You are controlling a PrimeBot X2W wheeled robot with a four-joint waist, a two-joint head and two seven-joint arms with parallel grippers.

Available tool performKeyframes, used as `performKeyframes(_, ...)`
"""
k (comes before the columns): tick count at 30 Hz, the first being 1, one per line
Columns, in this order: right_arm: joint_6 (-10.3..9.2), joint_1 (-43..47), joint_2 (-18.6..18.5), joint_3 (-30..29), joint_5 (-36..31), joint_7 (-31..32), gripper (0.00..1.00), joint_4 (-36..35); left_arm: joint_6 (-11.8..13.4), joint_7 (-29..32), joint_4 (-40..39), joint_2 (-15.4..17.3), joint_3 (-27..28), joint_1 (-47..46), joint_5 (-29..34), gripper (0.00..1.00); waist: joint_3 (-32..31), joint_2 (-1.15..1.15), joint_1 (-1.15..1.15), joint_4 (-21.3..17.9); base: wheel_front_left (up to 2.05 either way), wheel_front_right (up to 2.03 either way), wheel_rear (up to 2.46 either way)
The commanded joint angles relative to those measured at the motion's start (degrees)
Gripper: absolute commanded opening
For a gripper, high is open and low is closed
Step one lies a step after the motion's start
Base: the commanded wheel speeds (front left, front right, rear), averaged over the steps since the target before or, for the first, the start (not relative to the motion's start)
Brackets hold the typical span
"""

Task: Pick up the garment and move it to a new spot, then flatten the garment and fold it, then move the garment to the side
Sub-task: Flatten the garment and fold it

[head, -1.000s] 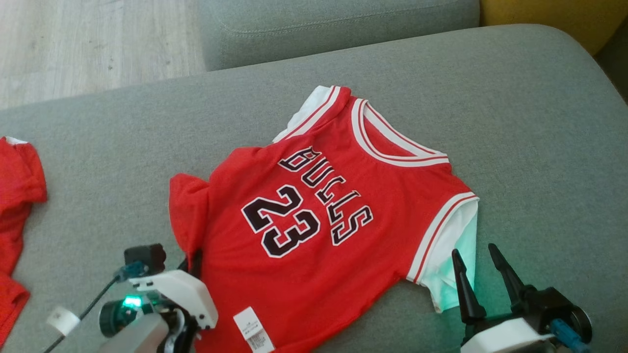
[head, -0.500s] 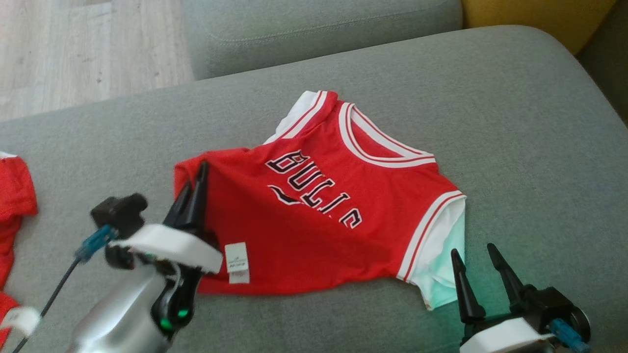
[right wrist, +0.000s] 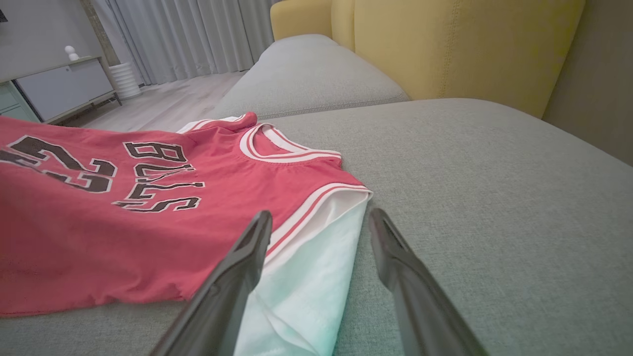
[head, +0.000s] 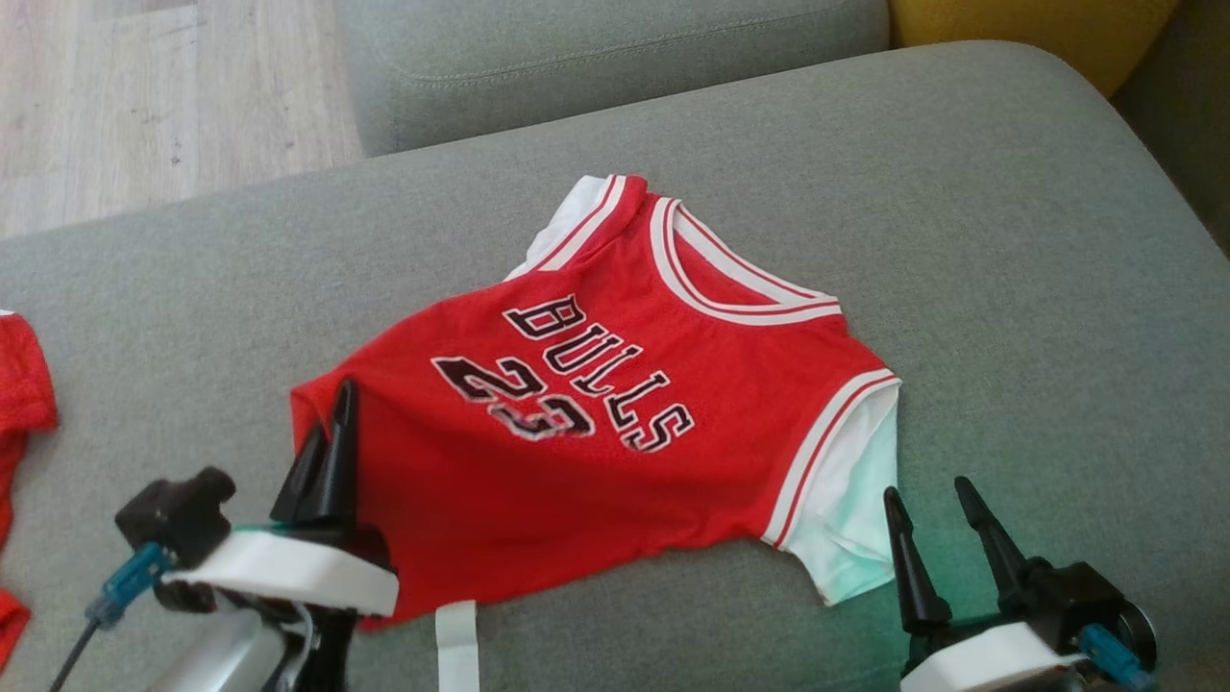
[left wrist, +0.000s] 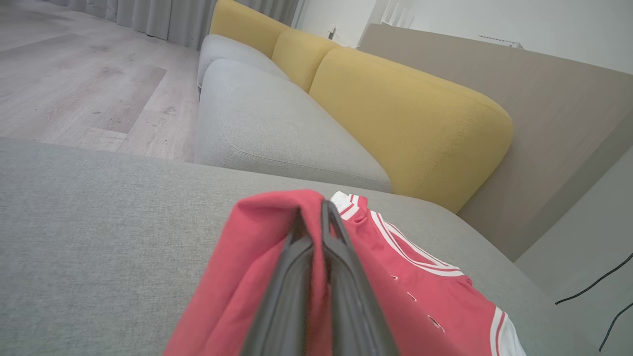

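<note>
A red jersey lies face up near the middle of a wide grey sofa cushion, with black "BULLS" lettering and the number 23 across its chest and white-and-red trim at the neck and armholes. Its neck points toward the far side of the cushion, and its hem lies toward the robot. A white inner layer sticks out of the armhole on the robot's right. A white label hangs from the near hem. The left hand is clamped tight on the jersey's near-left corner, its two dark fingers pressed together. In the left wrist view red cloth is gathered around the left hand and drapes down on both sides. From that pinched corner the fabric runs in a fairly smooth sheet toward the neck. The right hand sits at the lower right, its fingers spread wide and holding nothing. In the right wrist view the right hand points at the white layer, one finger over its edge and the other over bare cushion. Whether it touches the cloth cannot be told. Another red garment lies at the cushion's left edge, well apart from the jersey. Beyond the cushion are a second grey seat, yellow back cushions and a pale wooden floor.
</note>
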Motion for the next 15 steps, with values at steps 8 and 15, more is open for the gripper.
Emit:
performKeyframes(8, 0.39, -3.9, -0.2, 2.1, 0.0, -0.6, 1.0, -1.5, 1.2, 2.0, 9.5, 0.9, 3.3, -12.2, 1.7, 0.0, 1.2, 0.0, 0.0, -0.9, 0.0, 0.0, 0.0)
performKeyframes(15, 0.39, -4.8, -0.2, 2.6, 0.0, -0.6, 1.0, -1.4, 0.7, 4.3, 23.0, -0.4, 2.0, -20.6, 4.0, 0.0, 2.4, 0.0, 0.0, -2.9, 0.0, 0.0, 0.0)
